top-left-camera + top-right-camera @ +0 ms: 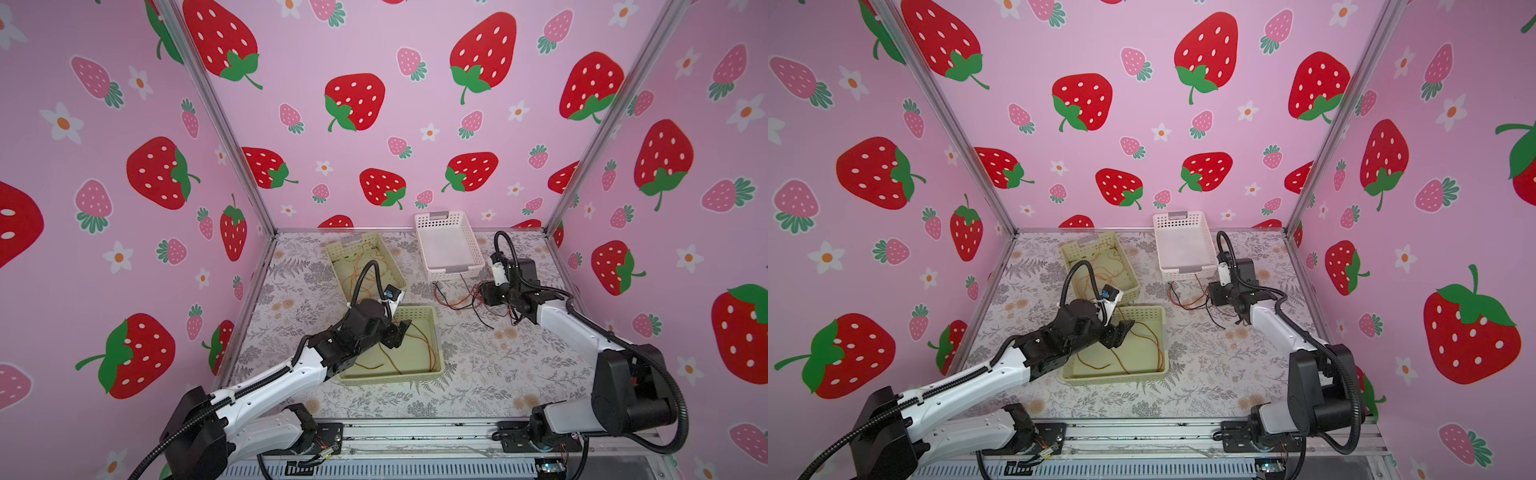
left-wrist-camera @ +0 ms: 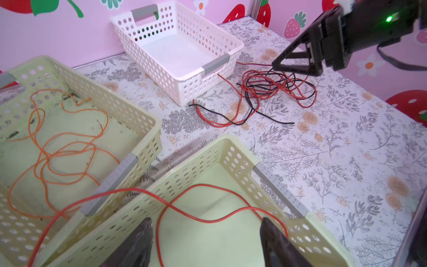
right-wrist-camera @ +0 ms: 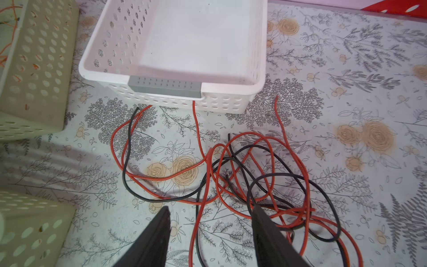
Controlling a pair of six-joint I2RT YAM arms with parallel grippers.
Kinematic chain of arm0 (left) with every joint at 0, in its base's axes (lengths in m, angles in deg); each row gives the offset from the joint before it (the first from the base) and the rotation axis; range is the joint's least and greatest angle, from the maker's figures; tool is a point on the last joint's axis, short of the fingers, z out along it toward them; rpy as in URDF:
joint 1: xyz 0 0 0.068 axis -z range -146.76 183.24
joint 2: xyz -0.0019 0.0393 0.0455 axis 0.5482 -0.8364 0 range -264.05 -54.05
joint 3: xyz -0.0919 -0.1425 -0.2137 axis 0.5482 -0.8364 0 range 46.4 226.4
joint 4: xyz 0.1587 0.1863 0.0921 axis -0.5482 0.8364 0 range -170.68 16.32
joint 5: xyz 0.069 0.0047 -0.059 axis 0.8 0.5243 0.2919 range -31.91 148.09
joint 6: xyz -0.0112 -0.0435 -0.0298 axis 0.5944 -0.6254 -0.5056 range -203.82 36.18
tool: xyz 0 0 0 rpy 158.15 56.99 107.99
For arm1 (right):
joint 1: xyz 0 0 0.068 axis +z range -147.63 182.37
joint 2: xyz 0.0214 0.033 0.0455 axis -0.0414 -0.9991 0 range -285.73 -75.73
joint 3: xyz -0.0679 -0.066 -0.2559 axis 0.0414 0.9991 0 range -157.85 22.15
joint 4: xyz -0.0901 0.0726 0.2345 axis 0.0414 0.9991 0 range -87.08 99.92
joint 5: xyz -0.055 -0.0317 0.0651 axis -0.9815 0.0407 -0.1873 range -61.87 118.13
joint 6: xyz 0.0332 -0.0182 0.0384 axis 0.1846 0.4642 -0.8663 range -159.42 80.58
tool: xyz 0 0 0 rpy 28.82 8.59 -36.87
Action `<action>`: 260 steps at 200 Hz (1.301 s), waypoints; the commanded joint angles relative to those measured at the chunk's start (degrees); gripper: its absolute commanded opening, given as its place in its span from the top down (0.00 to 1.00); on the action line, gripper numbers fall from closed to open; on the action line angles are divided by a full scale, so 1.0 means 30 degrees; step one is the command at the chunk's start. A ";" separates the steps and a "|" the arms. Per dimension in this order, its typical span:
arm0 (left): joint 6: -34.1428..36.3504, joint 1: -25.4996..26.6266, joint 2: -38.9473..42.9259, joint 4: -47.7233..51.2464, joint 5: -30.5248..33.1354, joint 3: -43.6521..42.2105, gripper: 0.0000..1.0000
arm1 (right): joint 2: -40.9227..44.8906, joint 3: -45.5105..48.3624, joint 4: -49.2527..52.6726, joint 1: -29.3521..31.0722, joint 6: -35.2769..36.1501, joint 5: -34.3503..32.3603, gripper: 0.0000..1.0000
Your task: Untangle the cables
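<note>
Cables [image 3: 254, 173] in red and black lie in one loose tangle on the bench [image 3: 369, 104]. They are thin, glossy strands looped over and through each other, with free ends trailing out of the knot. The right hand [image 3: 210, 208] stands low over the near edge of this tangle, its fingers moderately apart and clamping nothing. Red and black strands run across the gap between them. One fingertip [image 3: 263, 222] sits at a black loop, but I cannot tell whether it touches. Just beyond the tangle, past the right hand's fingertips, stands a white perforated basket [image 3: 164, 86] with grey handles, and a few strand ends reach its wall.

A single red cable [image 2: 215, 222] lies apart from the tangle, curled on the floor of the nearer pale green basket [image 2: 208, 166], with one stretch arcing out over that basket's wall. The left hand [image 2: 205, 223] hangs above this basket, spread wide. The red cable lies loose between and below its fingers, and neither finger grips it. Just beside the left hand, touching the first basket or nearly so, a second pale green basket [image 2: 129, 111] holds an orange cable [image 2: 47, 157] in several slack loops. The nearer basket's wall and a stretch of flower-printed bench stand between the left hand and the red and black tangle, which is well apart from it.
</note>
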 commanded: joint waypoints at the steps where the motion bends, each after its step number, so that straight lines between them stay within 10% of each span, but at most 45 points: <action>1: 0.2551 -0.0033 -0.1247 0.0514 -0.0578 0.2425 0.26 | -0.0028 -0.0717 0.2088 0.0032 0.0120 0.1367 0.40; 81: 0.3238 -0.0449 -0.2957 0.0807 -0.2049 0.5117 0.25 | -0.1738 -0.0248 0.3960 0.0194 0.1415 0.0474 0.48; 143: 0.1914 -0.2001 -0.1338 0.1116 -0.1421 0.3181 0.25 | -0.1043 -0.2056 0.4479 0.0732 0.2863 -0.1028 1.00; 260: 0.2940 -0.2312 -0.0558 -0.3413 -0.4237 0.0334 0.25 | 0.4309 -0.9163 0.1681 0.1297 0.2998 0.2997 1.00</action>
